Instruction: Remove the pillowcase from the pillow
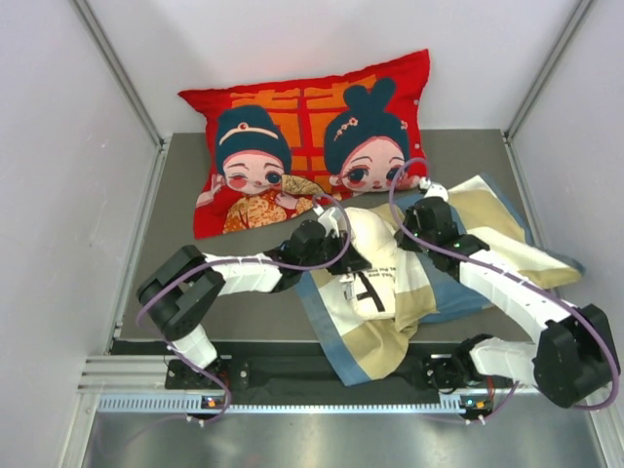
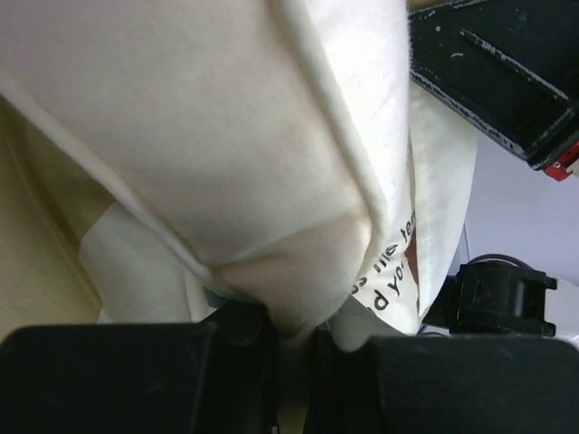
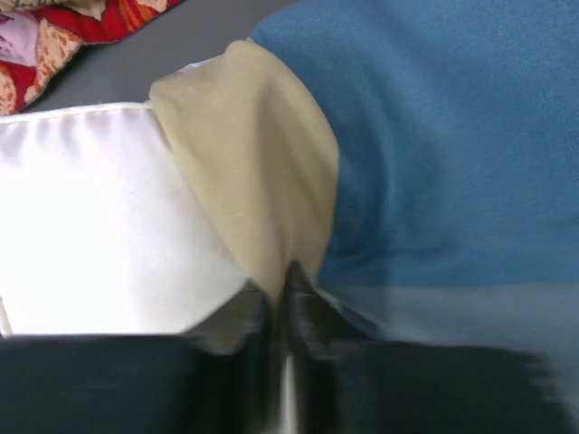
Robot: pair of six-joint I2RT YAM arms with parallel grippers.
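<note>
Pillowcase [image 1: 517, 239] lies crumpled across the centre-right of the grey counter [image 1: 180, 210]. It is in front of a red cartoon-figure cushion [image 1: 302, 107]. The left gripper [image 2: 294, 330] pinches a cream part of the pillowcase beside its dark lettering. The right gripper [image 3: 280, 303] is pressed together on a tan fold of the pillowcase, next to a blue panel.

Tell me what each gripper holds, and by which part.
The left gripper pinches a bunched fold of the pillowcase near its printed text. The right gripper pinches a tan fold of the pillowcase beside its blue block.
</note>
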